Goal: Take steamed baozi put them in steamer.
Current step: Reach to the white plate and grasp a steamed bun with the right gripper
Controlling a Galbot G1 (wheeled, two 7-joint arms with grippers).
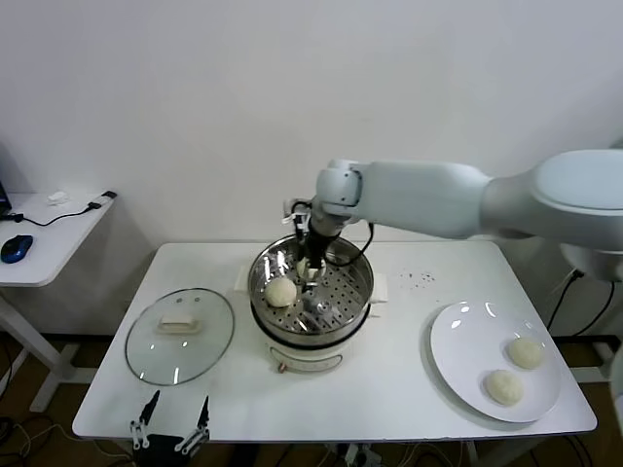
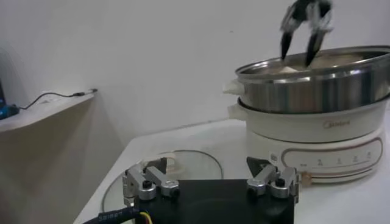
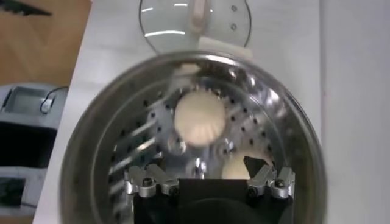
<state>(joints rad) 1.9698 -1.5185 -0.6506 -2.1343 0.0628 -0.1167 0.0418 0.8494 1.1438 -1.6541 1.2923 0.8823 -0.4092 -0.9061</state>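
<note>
The steamer (image 1: 311, 326) stands mid-table, a shiny steel pot on a white base. One steamed baozi (image 1: 282, 291) lies on its perforated tray (image 3: 131, 143), also seen as the baozi (image 3: 199, 117) in the right wrist view. My right gripper (image 1: 310, 269) reaches down into the pot, open. A second baozi (image 3: 234, 170) lies on the tray under the right gripper (image 3: 204, 159), apart from its fingers (image 3: 268, 178). Two more baozi (image 1: 526, 352) (image 1: 503, 386) rest on the white plate (image 1: 467, 336). My left gripper (image 1: 170, 428) waits open at the table's front left.
A glass lid (image 1: 180, 334) with a white handle lies flat left of the steamer (image 2: 311, 91), just ahead of the left gripper (image 2: 206, 163). A low side table (image 1: 49, 238) with a blue mouse and cable stands far left. A wall runs behind.
</note>
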